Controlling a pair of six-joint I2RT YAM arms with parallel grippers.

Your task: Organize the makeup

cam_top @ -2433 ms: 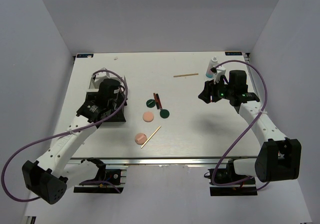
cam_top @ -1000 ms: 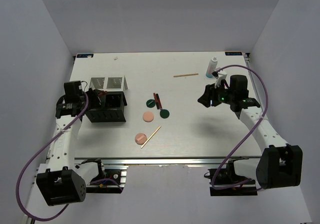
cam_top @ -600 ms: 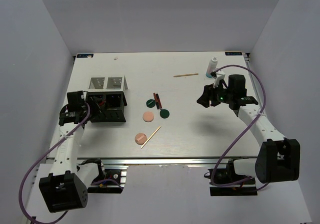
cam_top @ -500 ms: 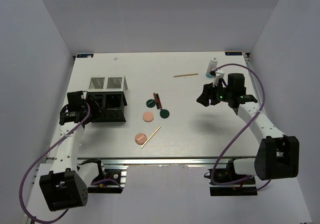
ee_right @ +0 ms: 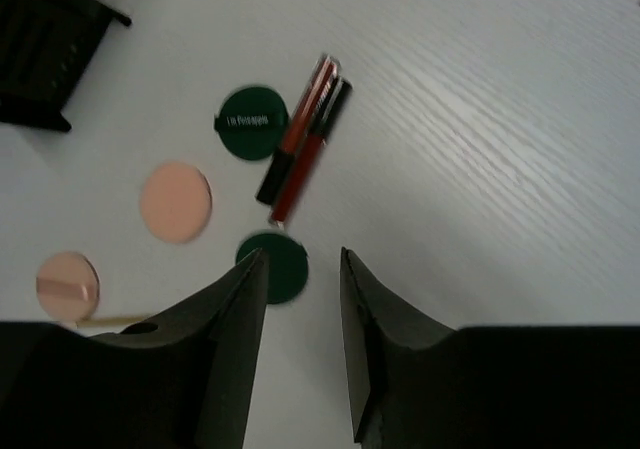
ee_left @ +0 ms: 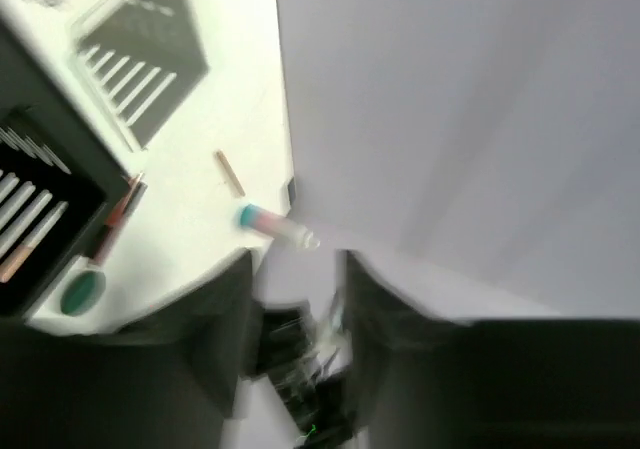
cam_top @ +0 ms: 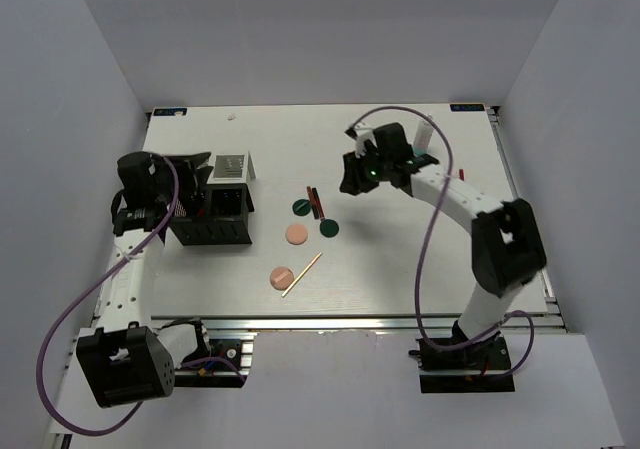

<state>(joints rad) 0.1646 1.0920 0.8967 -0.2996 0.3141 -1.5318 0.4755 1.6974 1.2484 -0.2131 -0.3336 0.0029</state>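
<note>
My right fingers [ee_right: 301,257] hover apart over the counter [ee_right: 520,119], with nothing between them. A dark green disc [ee_right: 272,266] lies just under the left fingertip. Beyond the tips the black-and-red sticks [ee_right: 305,149] lie touching side by side. The other green disc [ee_right: 252,122] is just left of them, with a peach disc [ee_right: 176,202] and a second peach disc [ee_right: 67,281] farther left. My left fingers [ee_left: 295,269] are blurred but apart and empty. Well beyond them is the small bottle [ee_left: 275,224], and the organizer box [ee_left: 40,199] is off to their left.

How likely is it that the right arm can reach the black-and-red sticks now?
Probably yes. Its pincer hangs open close to the black-and-red sticks, which lie uncovered on the table with the dark green discs close by.
</note>
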